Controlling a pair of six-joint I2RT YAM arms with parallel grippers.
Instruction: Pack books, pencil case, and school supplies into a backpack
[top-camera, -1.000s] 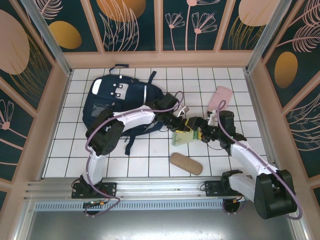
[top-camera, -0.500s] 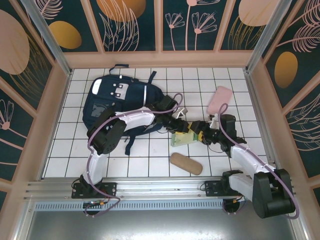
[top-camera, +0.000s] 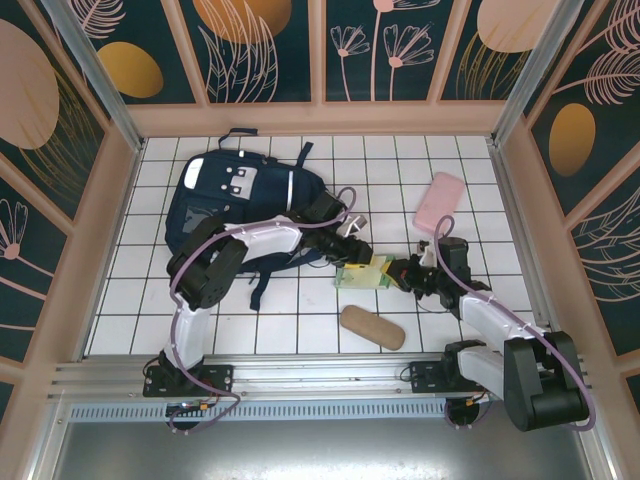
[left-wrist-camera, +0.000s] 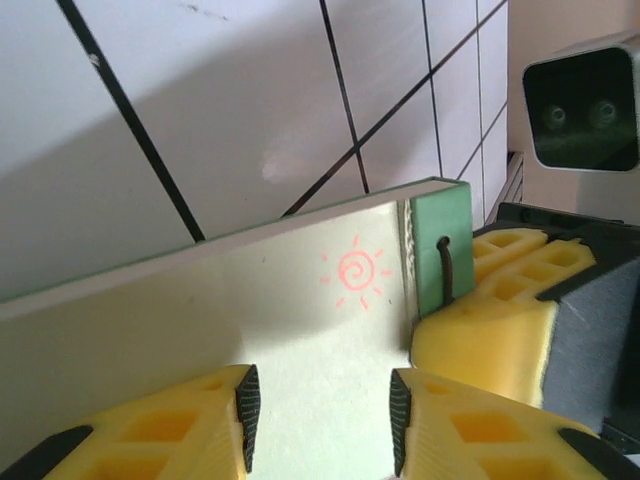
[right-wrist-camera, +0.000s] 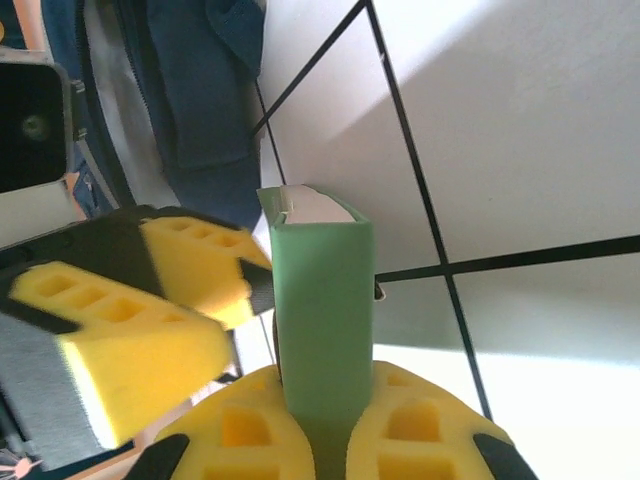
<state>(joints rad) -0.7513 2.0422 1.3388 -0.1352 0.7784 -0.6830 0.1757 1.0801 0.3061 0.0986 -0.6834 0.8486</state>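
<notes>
Now the right claw (right-wrist-camera: 322, 400) pinches the green-white packet (right-wrist-camera: 322, 290) by its end, left claw (left-wrist-camera: 320, 405) part-spread at its face.

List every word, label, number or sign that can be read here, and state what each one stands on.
Words or numbers: none can be read.
Sign: a small red spiral sun, on the pale green-white packet.
Grey patch on the backpack: markings too small to read.

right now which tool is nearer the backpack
Left. The left tool sits against the packet's face, close beside the backpack's edge; the right tool is shut on the packet's end, on the side away from the backpack.
</notes>
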